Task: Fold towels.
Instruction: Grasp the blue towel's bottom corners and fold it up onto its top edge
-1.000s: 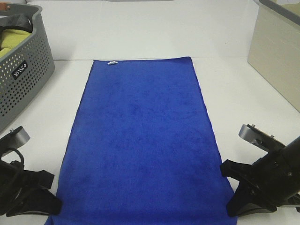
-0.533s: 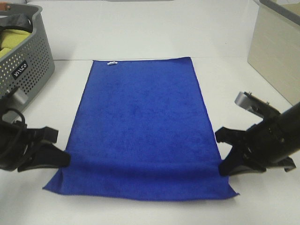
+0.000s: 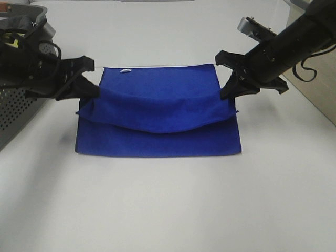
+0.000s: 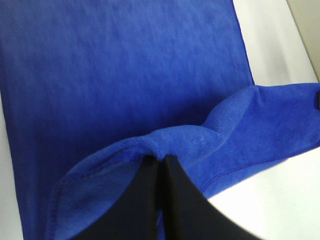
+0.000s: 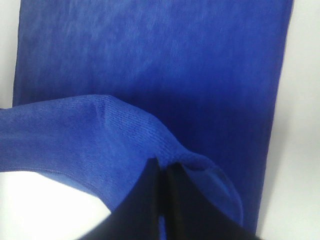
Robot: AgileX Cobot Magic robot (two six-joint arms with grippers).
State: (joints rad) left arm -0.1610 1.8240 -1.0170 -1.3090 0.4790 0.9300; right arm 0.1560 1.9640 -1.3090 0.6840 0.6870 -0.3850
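A blue towel (image 3: pixel 157 113) lies on the white table, its near half lifted and carried over the far half, sagging in the middle. My left gripper (image 3: pixel 90 93) is shut on the towel's left near corner, held above the table. My right gripper (image 3: pixel 227 93) is shut on the right near corner at the same height. In the left wrist view the black fingers (image 4: pixel 160 192) pinch the towel's hem (image 4: pixel 145 145). In the right wrist view the fingers (image 5: pixel 162 197) pinch the hem (image 5: pixel 165 145) likewise. A small white tag (image 3: pixel 125 70) marks the far edge.
A grey perforated laundry basket (image 3: pixel 16 105) stands at the far left, behind my left arm. A beige box (image 3: pixel 315 89) stands at the far right, behind my right arm. White table (image 3: pixel 168 210) spreads in front of the towel.
Both grippers have lifted the towel's near corners from the front of the table and carried them toward the far edge, doubling the towel over itself.
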